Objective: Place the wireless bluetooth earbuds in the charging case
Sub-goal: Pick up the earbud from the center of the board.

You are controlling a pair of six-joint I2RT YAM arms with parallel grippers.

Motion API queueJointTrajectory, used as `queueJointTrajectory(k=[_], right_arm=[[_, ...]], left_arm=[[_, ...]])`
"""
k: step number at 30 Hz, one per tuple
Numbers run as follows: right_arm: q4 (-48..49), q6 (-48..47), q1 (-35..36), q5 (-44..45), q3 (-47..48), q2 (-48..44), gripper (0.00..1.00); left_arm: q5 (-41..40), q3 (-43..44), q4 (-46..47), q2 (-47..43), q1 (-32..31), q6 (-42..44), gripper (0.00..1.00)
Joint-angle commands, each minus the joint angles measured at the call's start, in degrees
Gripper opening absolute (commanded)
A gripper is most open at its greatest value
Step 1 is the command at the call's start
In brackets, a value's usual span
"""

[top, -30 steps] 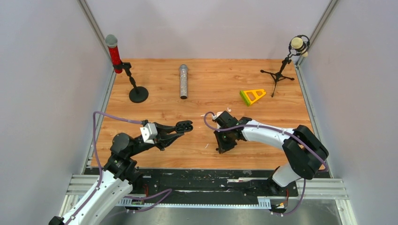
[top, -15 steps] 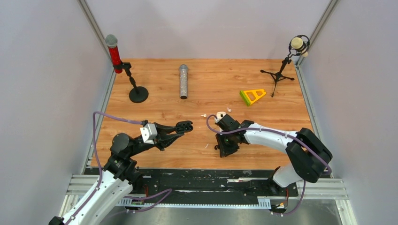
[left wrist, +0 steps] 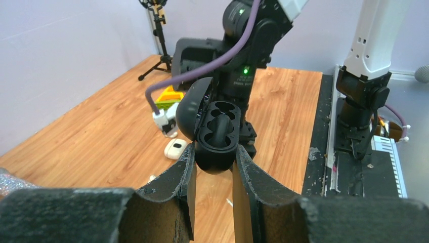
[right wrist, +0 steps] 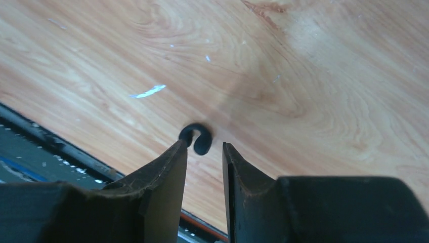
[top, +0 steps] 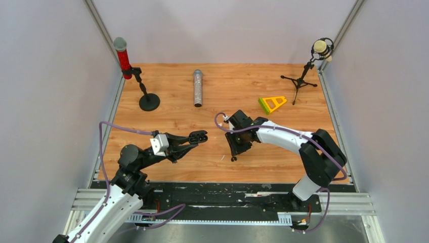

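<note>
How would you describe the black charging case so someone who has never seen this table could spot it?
Find the left arm at the near edge of the wooden table. Its fingers pinch the black charging case above the wood. Unlike the small white object lying on the table beyond it, it is black, held aloft, with its lid open.

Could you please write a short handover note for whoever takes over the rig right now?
Left gripper: shut on the open black charging case, held above the table; its wells look empty.
Right gripper: jaws parted, close over the table, a small black earbud at its fingertips, not clamped.
A white case lies on the table.
Done: no earbud seated, as far as visible.
Left: grasp earbuds, seat them.
</note>
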Motion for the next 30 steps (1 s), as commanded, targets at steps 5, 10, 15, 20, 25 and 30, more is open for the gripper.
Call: queueJointTrajectory(k=[5, 10, 15, 20, 25, 30], right_arm=[[0.3, -3.9, -0.3, 1.0, 0.7, 4.3, 0.31], [2.5, -2.5, -0.2, -0.9, -1.7, 3.7, 0.28], [5.0, -1.8, 0.1, -1.7, -4.6, 3.1, 0.25], [7.1, -1.3, 0.3, -1.3, -7.5, 0.9, 0.19], [9.2, -0.7, 0.3, -4.6, -9.9, -0.3, 0.20], [10.3, 1.2, 0.8, -4.9, -11.8, -1.5, 0.19]], left_arm=[[-0.1, 1.8, 1.6, -1.0, 0.2, 1.2, 0.00], [-0.1, 1.7, 2.2, -0.7, 0.2, 1.0, 0.00], [-0.2, 1.7, 2.0, -0.6, 0.2, 0.9, 0.00], [-0.2, 1.7, 2.0, -0.4, 0.2, 0.9, 0.00], [-0.1, 1.7, 2.1, -0.1, 0.2, 0.8, 0.00], [0.0, 1.7, 2.1, 0.0, 0.2, 0.7, 0.00]])
